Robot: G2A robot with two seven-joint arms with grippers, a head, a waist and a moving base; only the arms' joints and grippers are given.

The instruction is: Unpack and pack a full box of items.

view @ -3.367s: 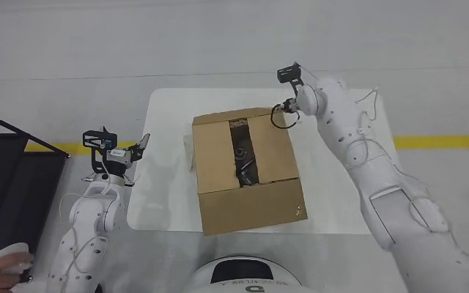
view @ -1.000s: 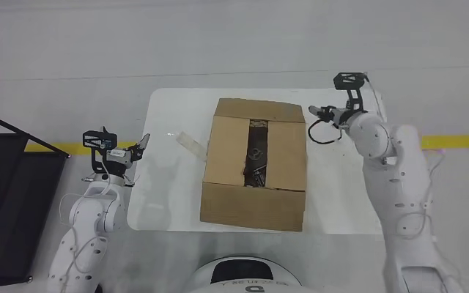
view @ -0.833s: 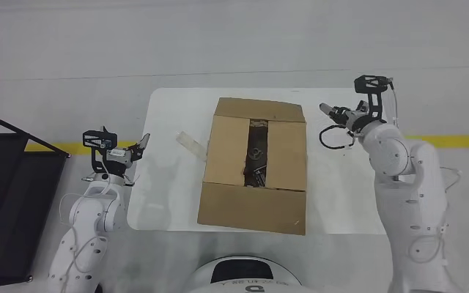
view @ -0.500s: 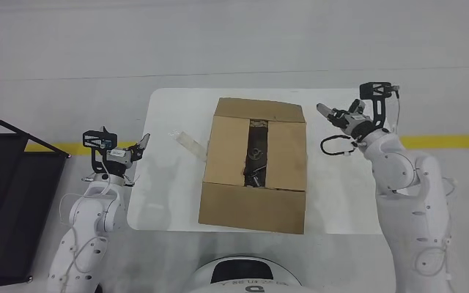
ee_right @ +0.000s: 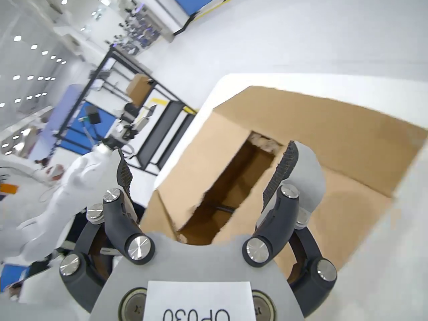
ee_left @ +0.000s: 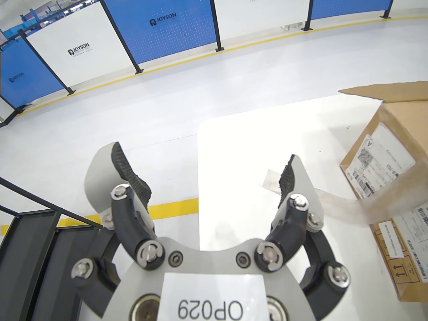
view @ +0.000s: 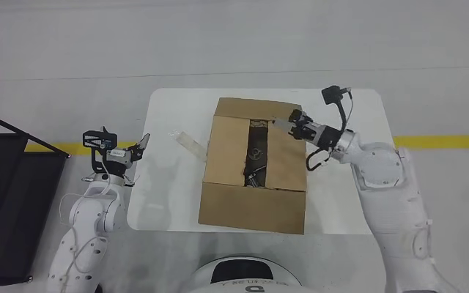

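Brown cardboard makes up the box [view: 227,157], which sits mid-way across the white table [view: 168,198] with its two top flaps lying nearly closed. Dark items [view: 253,162] show through the narrow slot between the flaps, too shadowed to identify. The right gripper [view: 282,122] hangs over the box's right flap near the far end of that slot, fingers spread; whether a finger touches the cardboard cannot be told. The left gripper [ee_left: 204,158] is well apart from the box on its left, past the table's edge, fingers likewise spread and holding nothing. A clear tape strip [view: 187,141] trails from the box's left side onto the table. A yellow floor line [view: 432,141] runs past the box on pale grey floor, and blue-and-white panels [ee_left: 160,21] fence the room.
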